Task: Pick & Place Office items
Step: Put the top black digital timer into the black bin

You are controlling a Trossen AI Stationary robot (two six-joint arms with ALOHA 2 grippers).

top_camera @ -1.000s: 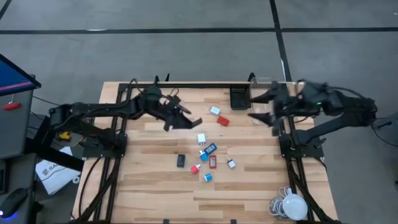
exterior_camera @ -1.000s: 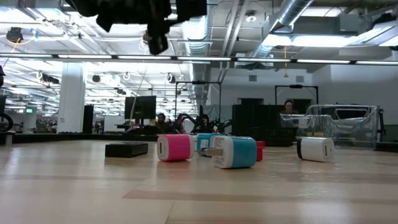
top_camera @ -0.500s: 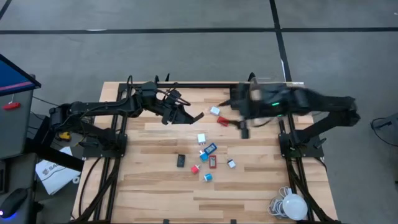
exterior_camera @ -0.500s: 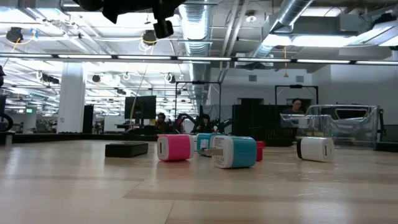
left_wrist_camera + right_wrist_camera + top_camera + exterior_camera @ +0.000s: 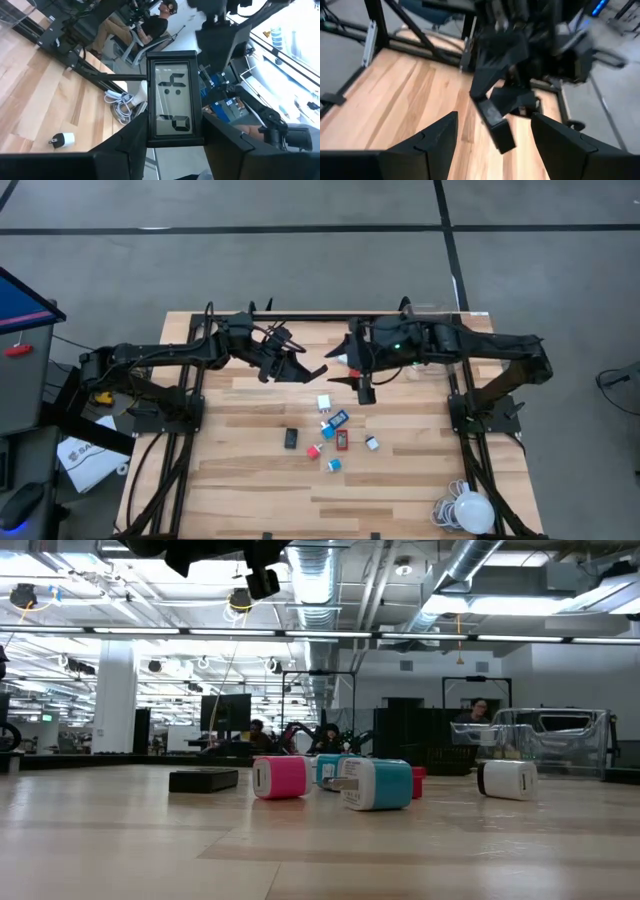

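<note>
My left gripper (image 5: 303, 370) is over the far middle of the table, shut on a black flat piece with a grey display (image 5: 174, 100), which also shows in the right wrist view (image 5: 496, 126). My right gripper (image 5: 352, 376) is open and faces it from the table's right, a short gap away. Small office items lie flat on the wood below: white (image 5: 324, 402), blue (image 5: 338, 419), black (image 5: 291, 438), red (image 5: 342, 440). The low view shows a pink one (image 5: 280, 778), a blue one (image 5: 378, 785) and a white one (image 5: 508, 780). My left gripper pinches the black display piece between its two fingers, which lie on its two long side edges near the end closest to the wrist (image 5: 150, 136). The fingers come from the table's left. The piece sticks out ahead of them toward the right gripper, lifted clear of the table.
A clear bin (image 5: 432, 310) stands at the far right corner, and my right arm covers the spot beside it. A white ball lamp with its cable (image 5: 468, 511) lies at the near right corner. Bare wood spreads on the near left (image 5: 230, 480).
My right gripper has swung from the far right corner toward the table's left and now faces the left gripper over the far middle. It now covers two items there. My left gripper has risen a little, keeping its hold on the display piece.
</note>
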